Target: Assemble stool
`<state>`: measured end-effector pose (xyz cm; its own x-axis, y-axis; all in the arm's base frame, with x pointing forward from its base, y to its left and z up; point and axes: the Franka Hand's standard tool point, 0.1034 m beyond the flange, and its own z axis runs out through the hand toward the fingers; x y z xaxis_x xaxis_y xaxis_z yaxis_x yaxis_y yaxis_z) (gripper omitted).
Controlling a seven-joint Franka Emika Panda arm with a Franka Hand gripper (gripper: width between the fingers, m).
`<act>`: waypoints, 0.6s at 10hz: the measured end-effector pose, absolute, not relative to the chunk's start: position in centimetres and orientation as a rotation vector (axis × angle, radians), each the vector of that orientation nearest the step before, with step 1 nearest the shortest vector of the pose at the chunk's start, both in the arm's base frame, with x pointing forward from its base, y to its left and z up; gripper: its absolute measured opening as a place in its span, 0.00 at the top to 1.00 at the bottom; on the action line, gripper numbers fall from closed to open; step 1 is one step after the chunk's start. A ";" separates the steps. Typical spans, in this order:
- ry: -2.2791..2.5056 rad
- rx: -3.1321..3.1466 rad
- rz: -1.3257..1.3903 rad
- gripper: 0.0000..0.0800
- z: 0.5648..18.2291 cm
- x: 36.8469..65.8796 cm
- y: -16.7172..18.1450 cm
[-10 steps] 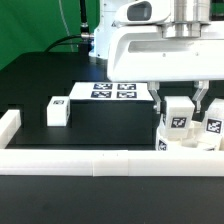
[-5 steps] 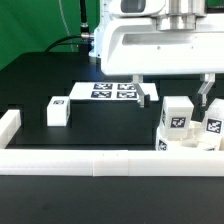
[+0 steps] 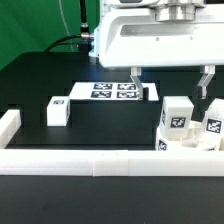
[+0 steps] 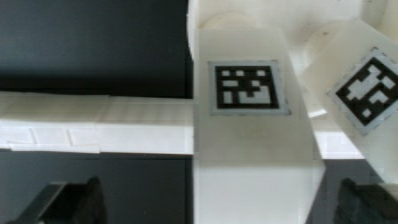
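My pincer (image 3: pixel 170 79) hangs spread and empty above the upright leg (image 3: pixel 177 114) on the seat (image 3: pixel 190 148), close behind the front rail (image 3: pixel 90 162) at the exterior view's four o'clock. Bare tabletop (image 3: pixel 110 126) opens toward nine, up to a loose leg (image 3: pixel 57 110). Both views show my fingertips (image 4: pixel 68 200) clear of the leg's sides.

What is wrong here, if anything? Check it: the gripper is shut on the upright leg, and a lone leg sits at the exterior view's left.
One error: the gripper is not shut on the upright leg; it hangs open, fingers spread wide above it, per the exterior view. The lone leg does sit at the exterior view's left.
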<state>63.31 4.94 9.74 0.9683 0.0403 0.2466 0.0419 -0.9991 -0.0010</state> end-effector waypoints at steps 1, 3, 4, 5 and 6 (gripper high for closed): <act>-0.066 -3.109 -0.395 0.19 9.8 63.4 5.0; -0.070 -3.113 -0.239 0.19 9.7 62.8 5.7; -0.076 -3.114 -0.159 0.19 9.7 62.9 5.9; -0.083 -3.114 -0.061 0.19 9.3 62.9 5.8; -0.089 -3.115 -0.041 0.19 8.9 63.1 5.6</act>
<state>63.09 5.64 8.90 0.9980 0.0566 0.0269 0.0572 -0.9981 -0.0246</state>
